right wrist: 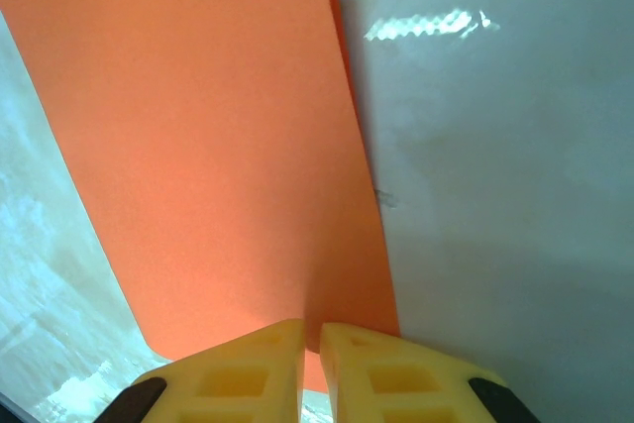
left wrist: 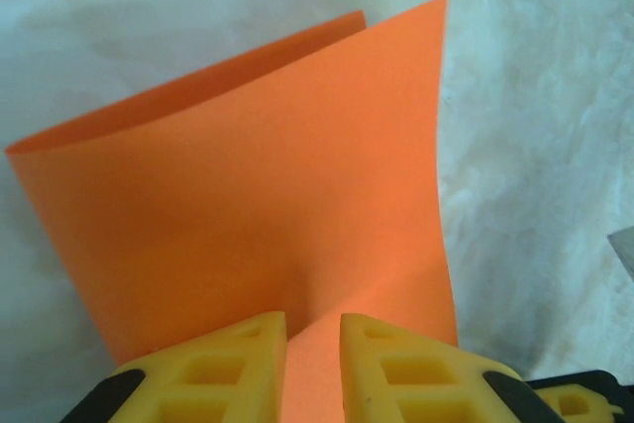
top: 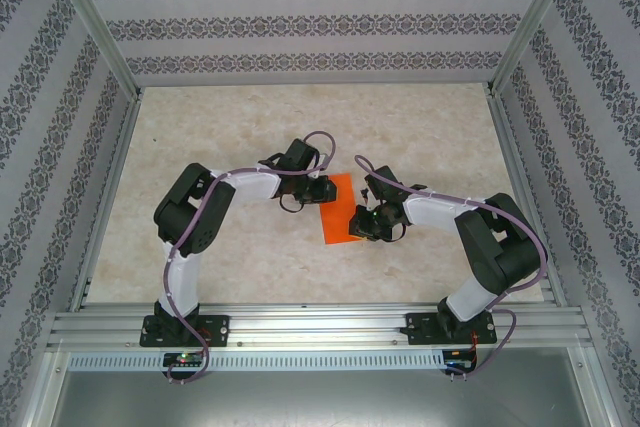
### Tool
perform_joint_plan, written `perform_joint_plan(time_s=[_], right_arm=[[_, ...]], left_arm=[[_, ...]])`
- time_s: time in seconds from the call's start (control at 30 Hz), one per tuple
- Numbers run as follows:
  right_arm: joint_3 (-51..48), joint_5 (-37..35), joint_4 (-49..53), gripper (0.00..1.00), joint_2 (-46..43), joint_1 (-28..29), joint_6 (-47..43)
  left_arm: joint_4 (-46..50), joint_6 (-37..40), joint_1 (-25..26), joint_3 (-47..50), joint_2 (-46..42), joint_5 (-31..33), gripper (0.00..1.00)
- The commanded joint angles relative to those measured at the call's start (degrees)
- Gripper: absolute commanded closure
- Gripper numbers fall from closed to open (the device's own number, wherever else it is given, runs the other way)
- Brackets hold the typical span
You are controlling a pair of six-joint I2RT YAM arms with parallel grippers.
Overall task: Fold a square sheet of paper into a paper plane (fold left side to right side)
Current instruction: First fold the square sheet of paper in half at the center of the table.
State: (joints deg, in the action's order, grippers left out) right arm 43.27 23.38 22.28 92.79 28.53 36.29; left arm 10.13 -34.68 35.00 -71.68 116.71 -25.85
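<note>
The left hand [left wrist: 313,329] had the square sheet of paper [top: 335,212] loose between its part-open jaws at its 10 o'clock edge, and the right hand [right wrist: 311,332] pinched it tight at 4 o'clock. The edges probably needed squaring before creasing.

- The desk [top: 300,117] is surfaced in pale beige marbled material and is evenly lit.
- It is enclosed by a back wall [top: 320,17], a left wall [top: 45,117] and a right wall [top: 600,117], all papered in grey ornamental bands on white.
- A left post [top: 92,22] and a right post [top: 532,22], both aluminium, are fitted at the rear corners.
- An aluminium rail [top: 320,325] is mounted along the near edge.
- A glare patch [right wrist: 426,25] is recorded on the desk in the right wrist view.
</note>
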Motion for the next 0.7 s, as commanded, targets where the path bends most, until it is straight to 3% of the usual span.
perform_joint_plan(time_s=[0.0,0.67], right_arm=[[-1.2,-6.5,3.9,0.84,2.9,0.6,-0.9],[-1.3,-6.7,4.5,0.84,3.2,0.7,-1.3]], left_arm=[[1.8,1.7,-0.3,-1.5,1.1,3.2,0.77],[2.8,1.3,-6.3,-4.7,3.6,5.0,0.74]])
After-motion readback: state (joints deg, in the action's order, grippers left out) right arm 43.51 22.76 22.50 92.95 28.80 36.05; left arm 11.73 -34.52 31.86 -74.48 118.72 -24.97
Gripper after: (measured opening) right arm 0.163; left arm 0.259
